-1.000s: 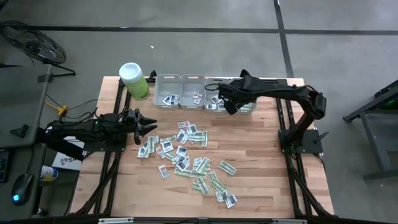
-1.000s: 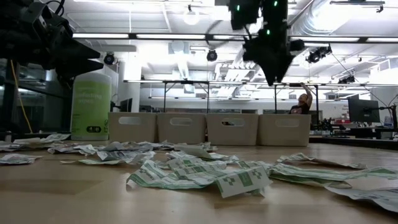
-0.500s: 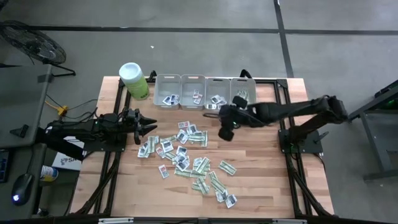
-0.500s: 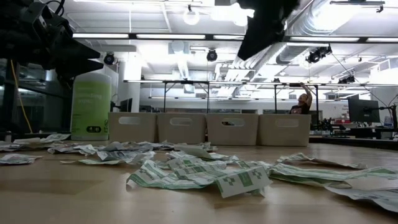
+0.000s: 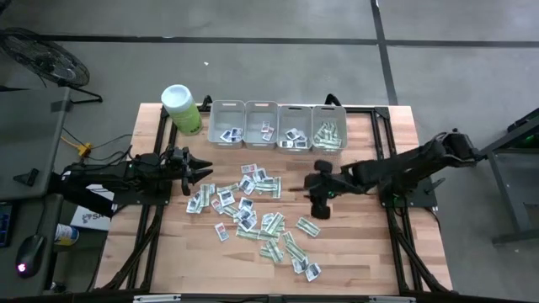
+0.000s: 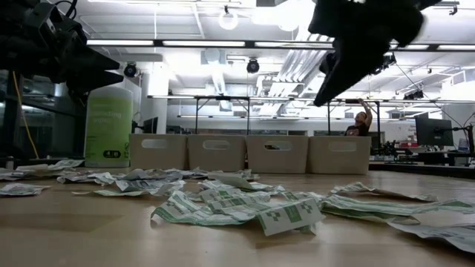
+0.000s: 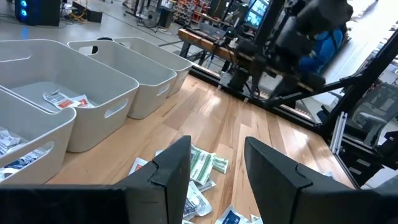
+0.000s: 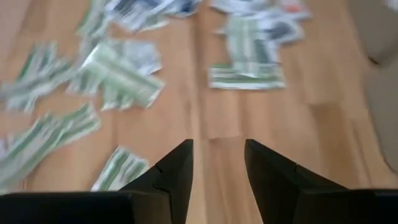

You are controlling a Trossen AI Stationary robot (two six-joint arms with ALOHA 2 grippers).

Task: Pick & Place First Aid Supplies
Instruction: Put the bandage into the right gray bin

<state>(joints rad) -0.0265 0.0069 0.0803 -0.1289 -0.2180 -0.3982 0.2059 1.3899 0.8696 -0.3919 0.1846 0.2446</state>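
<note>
Your first aid packets (image 5: 253, 206) lie scattered over the middle of the wooden table (image 5: 354, 244), a loose spread of squarish white ones and longer green-and-white strips running from near the left gripper down toward the front edge; more packets already sit inside the four grey bins (image 5: 278, 126) lined up along the far edge, with green-and-white strips in the rightmost bin (image 5: 329, 130). Your right gripper (image 5: 318, 202) hangs above bare wood just to the right of the pile, near a green-and-white strip (image 5: 307, 226). Its wrist view shows the two dark fingers (image 8: 171, 177) parted with a clear gap of table between them, holding nothing and touching nothing, with packets ahead of the tips. Your left gripper (image 5: 202, 174) waits at the left edge of the pile, pointing toward it; its fingers (image 7: 168, 168) are likewise spread apart and empty, with a green-and-white strip (image 7: 205, 167) lying on the wood beyond the gap. A lime-green canister (image 5: 181, 109) with a white lid stands at the far left corner, beside the leftmost bin.
</note>
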